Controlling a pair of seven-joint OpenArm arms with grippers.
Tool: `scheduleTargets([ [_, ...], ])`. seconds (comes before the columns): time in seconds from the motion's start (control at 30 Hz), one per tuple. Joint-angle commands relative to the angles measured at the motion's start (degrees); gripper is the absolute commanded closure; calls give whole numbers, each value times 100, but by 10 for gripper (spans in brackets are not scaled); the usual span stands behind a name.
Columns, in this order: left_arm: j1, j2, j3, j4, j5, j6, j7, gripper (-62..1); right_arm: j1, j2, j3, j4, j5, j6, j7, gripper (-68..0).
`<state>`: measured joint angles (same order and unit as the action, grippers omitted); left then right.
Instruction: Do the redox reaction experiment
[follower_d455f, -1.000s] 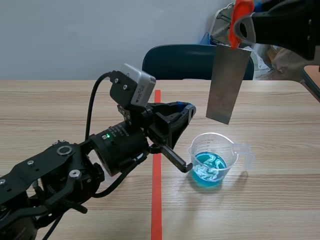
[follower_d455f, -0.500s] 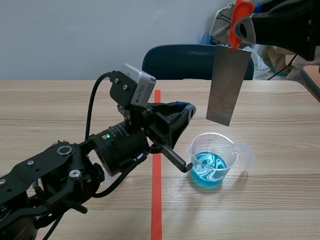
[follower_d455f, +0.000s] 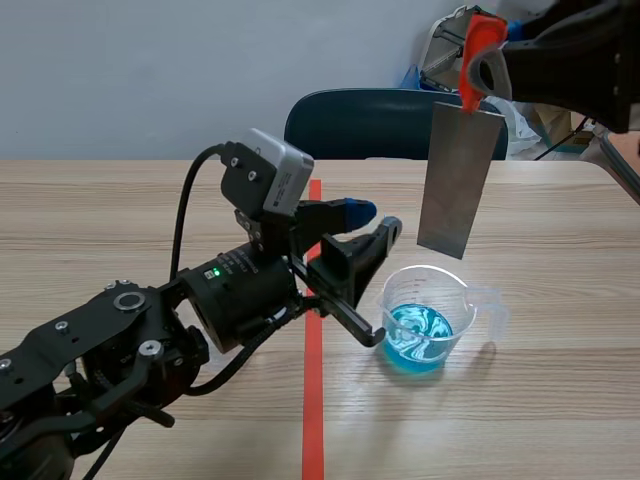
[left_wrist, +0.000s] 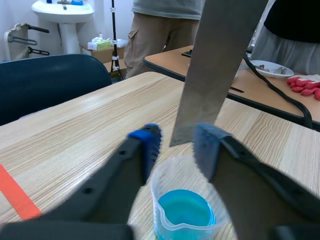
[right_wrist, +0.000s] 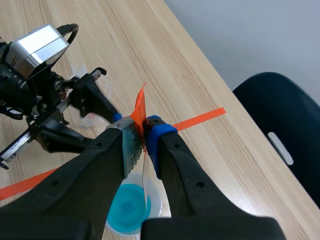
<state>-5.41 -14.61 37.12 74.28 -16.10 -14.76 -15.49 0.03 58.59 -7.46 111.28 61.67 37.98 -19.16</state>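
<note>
My left gripper (follower_d455f: 368, 222): just widened, empty, beside the beaker (follower_d455f: 425, 320); my right gripper (right_wrist: 142, 132) pinches the clip (follower_d455f: 478, 50), plate (follower_d455f: 458, 180) above the beaker, seemingly ready for dipping.

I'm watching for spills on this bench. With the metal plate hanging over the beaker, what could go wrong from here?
The metal plate hangs tilted from only an orange clip in the right gripper. If lowered off-centre, it may catch the rim of the beaker and tip out the blue liquid. The left gripper is open near the beaker, not gripping it, and the plate could strike it.
</note>
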Motion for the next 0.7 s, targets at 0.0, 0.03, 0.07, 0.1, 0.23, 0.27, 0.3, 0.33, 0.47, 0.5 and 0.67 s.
scheduleTargets([
  [0.0,-31,13,26,66,-44,-2,-98,-409,-26,74,66,59,94,-13,146,-6],
  [0.03,-31,13,26,66,-44,0,-101,-480,-37,74,66,59,96,2,153,-6],
  [0.07,-31,15,26,66,-50,0,-120,-547,-37,74,66,59,96,76,153,-6],
  [0.1,-31,15,26,68,-24,15,-144,-615,-37,76,66,59,96,170,153,-6],
  [0.23,-31,-15,4,68,-17,66,-81,-623,-35,79,68,81,96,461,153,-6],
  [0.27,-31,-55,4,68,-22,66,-50,-623,-35,79,68,85,96,474,153,-6],
  [0.3,-31,-101,4,72,-28,46,-4,-623,-35,79,68,85,96,474,151,-6],
  [0.33,-24,-153,4,79,-61,48,31,-623,-35,79,68,85,94,474,149,-6],
  [0.47,4,-466,4,83,-85,-31,-92,-623,-35,79,68,85,94,474,146,-6],
  [0.5,15,-551,4,90,-85,-39,-131,-623,-35,79,68,85,94,474,146,-6],
  [0.67,203,-1067,4,315,-85,-66,-330,-623,-35,79,72,85,92,474,136,-6],
])
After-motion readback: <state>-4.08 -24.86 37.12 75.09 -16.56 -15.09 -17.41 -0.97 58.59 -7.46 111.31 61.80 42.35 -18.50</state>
